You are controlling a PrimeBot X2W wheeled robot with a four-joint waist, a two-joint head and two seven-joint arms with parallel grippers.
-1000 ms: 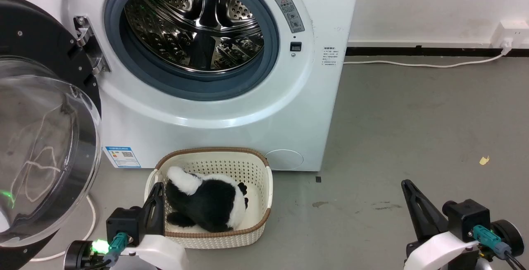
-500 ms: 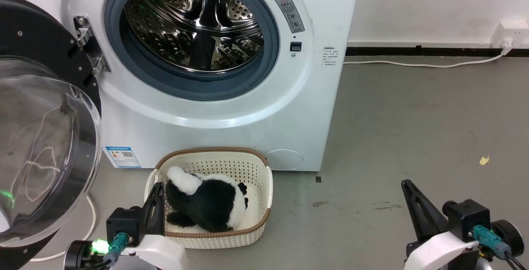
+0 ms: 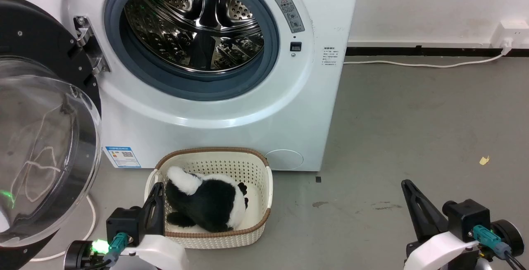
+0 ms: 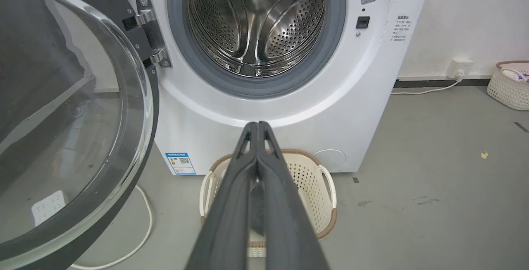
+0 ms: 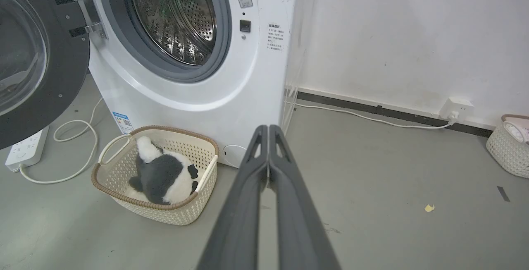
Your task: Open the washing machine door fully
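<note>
You can't read the small blue label (image 3: 122, 156) on the big white washing machine (image 3: 231, 113); left gripper (image 4: 257, 125) and right gripper (image 5: 268, 128) sit pinched shut, empty.

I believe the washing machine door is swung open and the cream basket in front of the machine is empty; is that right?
Not quite: the basket is not empty; a black-and-white plush toy lies in it, as the head view shows. The rest holds: the washing machine door is swung open, and the basket stands in front of the washing machine.
</note>
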